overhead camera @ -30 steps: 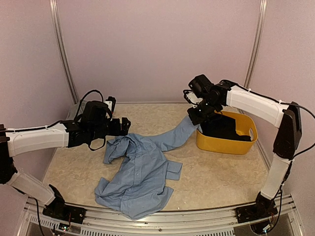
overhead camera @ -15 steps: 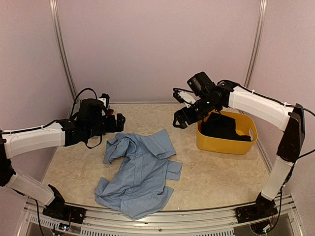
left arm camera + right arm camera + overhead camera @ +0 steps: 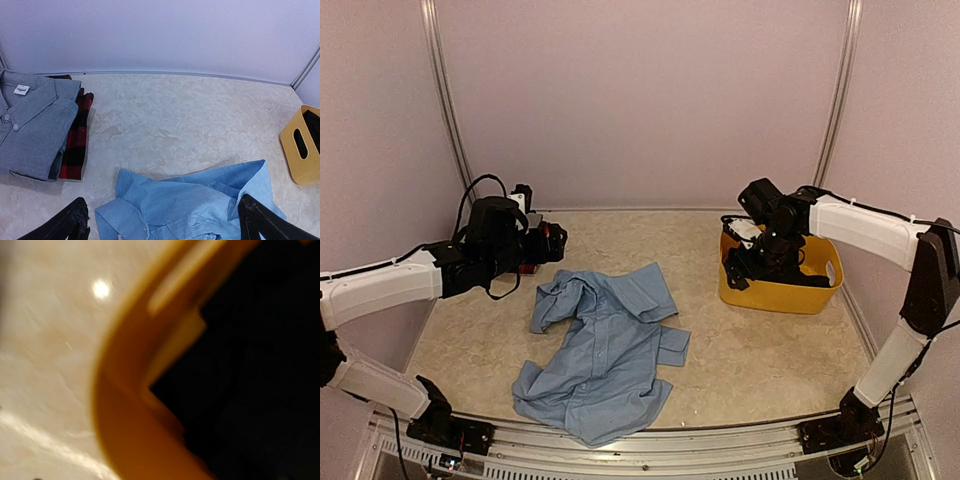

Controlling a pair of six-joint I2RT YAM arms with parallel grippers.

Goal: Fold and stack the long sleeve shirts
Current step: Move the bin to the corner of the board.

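Blue shirt (image 3: 605, 355) released — three with grey (image 3: 30, 130), plaid (image 3: 75, 147); one basket (image 3: 780, 296).

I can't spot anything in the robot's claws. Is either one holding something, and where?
The left gripper is open and empty near the light blue shirt. The right gripper sits at the yellow basket; it is open and empty too.

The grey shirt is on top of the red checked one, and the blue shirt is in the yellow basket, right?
Not quite. The grey shirt does lie on the red plaid shirt, but the blue shirt is not in the yellow basket. It lies rumpled on the table, as the top external view shows.
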